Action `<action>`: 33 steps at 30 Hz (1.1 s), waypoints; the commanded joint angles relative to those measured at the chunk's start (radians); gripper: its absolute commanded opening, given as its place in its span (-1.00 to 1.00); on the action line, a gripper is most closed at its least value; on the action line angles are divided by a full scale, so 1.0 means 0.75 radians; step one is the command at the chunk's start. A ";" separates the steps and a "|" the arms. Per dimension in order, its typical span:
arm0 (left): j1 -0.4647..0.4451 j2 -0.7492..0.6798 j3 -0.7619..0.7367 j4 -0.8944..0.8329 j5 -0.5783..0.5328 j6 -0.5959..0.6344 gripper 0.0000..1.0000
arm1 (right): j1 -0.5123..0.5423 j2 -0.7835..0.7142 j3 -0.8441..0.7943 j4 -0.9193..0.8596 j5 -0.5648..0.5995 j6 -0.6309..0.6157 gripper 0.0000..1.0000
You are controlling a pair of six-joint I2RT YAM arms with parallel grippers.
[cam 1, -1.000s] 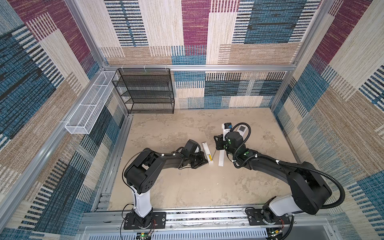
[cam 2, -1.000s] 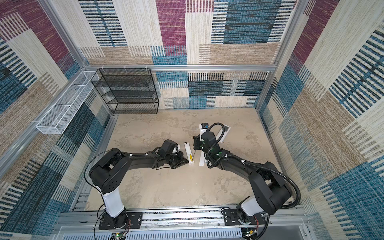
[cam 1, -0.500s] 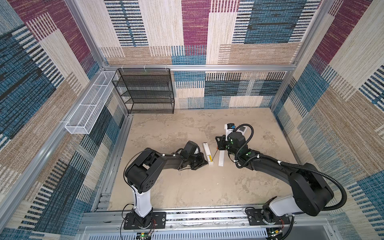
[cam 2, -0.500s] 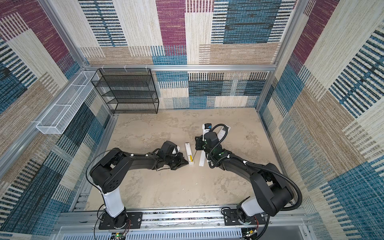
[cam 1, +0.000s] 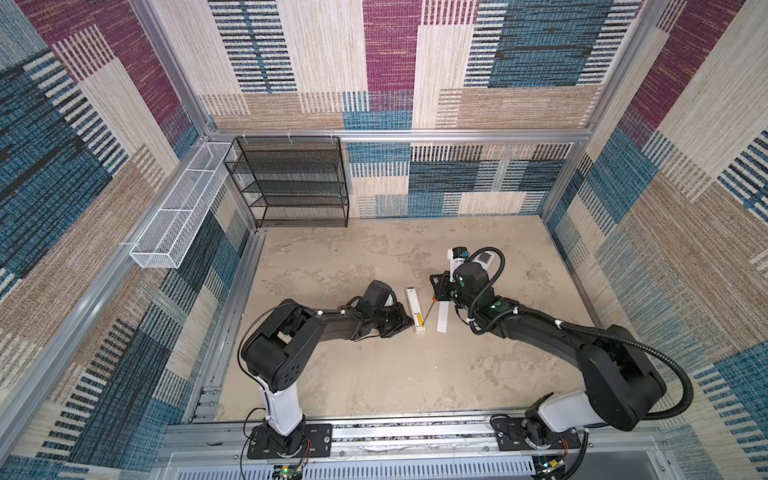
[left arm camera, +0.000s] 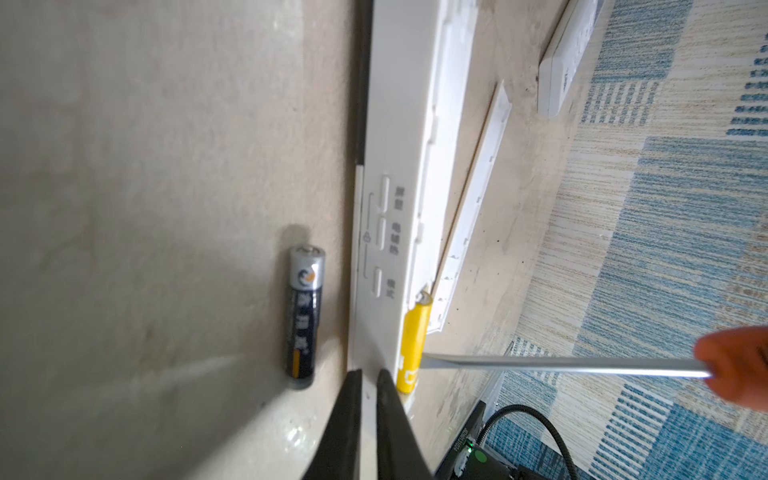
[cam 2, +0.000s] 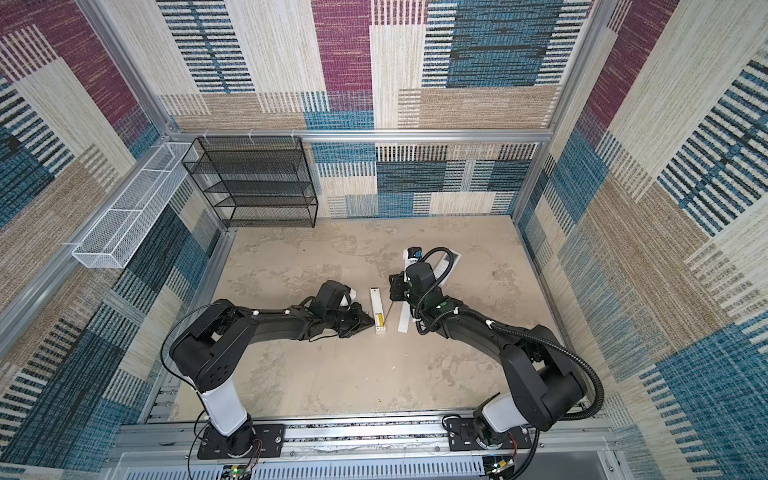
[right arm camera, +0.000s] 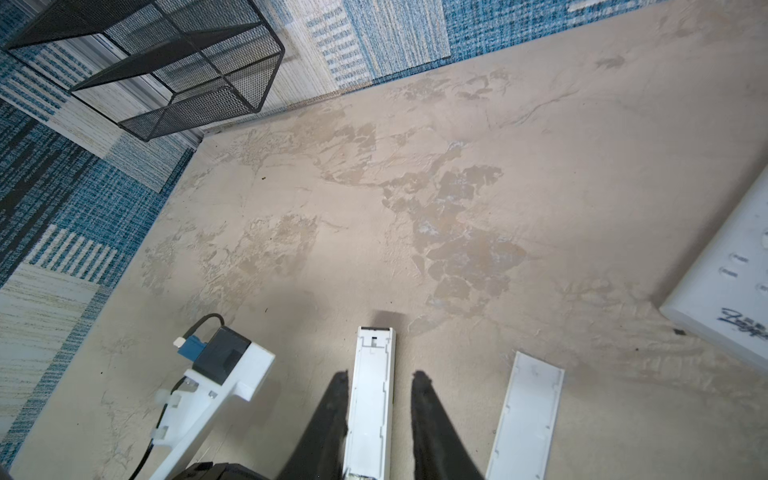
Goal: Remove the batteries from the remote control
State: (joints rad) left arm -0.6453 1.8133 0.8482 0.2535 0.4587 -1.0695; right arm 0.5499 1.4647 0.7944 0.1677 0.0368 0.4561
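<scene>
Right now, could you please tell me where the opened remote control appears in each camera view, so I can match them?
Both top views: the remote control lies mid-table between the two arms.
Left wrist: the remote control runs through the picture's middle, away from the left gripper.
Right wrist: it shows low in the middle, framed by the fingers of the right gripper.
Shared landmark: the loose white cover lying beside it, apart.

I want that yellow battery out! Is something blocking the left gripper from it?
Nothing visible lies between them. The left gripper sits right beside the yellow battery, which is still in the remote. The tip of the screwdriver meets it from the far side.
</scene>
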 commanded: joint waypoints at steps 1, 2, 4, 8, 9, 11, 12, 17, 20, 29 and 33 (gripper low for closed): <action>-0.003 -0.008 0.008 0.056 0.019 0.014 -0.69 | 0.004 0.011 0.014 -0.051 -0.014 -0.026 -1.00; -0.005 -0.006 0.010 0.057 0.021 0.015 -0.67 | 0.003 0.014 0.017 -0.052 -0.016 -0.028 -1.00; -0.007 -0.003 0.014 0.057 0.025 0.015 -0.63 | 0.003 0.020 0.024 -0.052 -0.020 -0.031 -1.00; -0.018 -0.003 0.011 0.056 0.037 0.013 -0.53 | 0.003 0.024 0.029 -0.052 -0.023 -0.030 -1.00; -0.020 -0.006 0.009 0.056 0.039 0.015 -0.53 | 0.003 0.026 0.031 -0.052 -0.023 -0.031 -1.00; -0.028 -0.010 0.006 0.057 0.038 0.015 -0.52 | 0.003 0.027 0.032 -0.052 -0.023 -0.031 -1.00; -0.031 -0.010 0.002 0.056 0.037 0.016 -0.53 | 0.003 0.027 0.033 -0.051 -0.022 -0.030 -1.00; -0.035 0.015 -0.008 0.066 0.040 0.002 -0.72 | 0.003 0.031 0.035 -0.053 -0.014 -0.024 -1.00; -0.035 0.031 -0.022 0.089 0.041 -0.011 -0.79 | 0.003 0.026 0.030 -0.051 -0.018 -0.008 -1.00; -0.035 0.030 -0.033 0.105 0.026 -0.016 -0.84 | -0.001 0.008 -0.009 -0.017 -0.040 0.065 -1.00; -0.035 0.027 -0.031 0.098 0.023 -0.008 -0.89 | -0.010 -0.005 -0.019 -0.005 -0.045 0.094 -1.00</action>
State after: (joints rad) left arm -0.6697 1.8320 0.8257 0.3321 0.4850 -1.0721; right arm 0.5438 1.4677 0.7883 0.1642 0.0288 0.4866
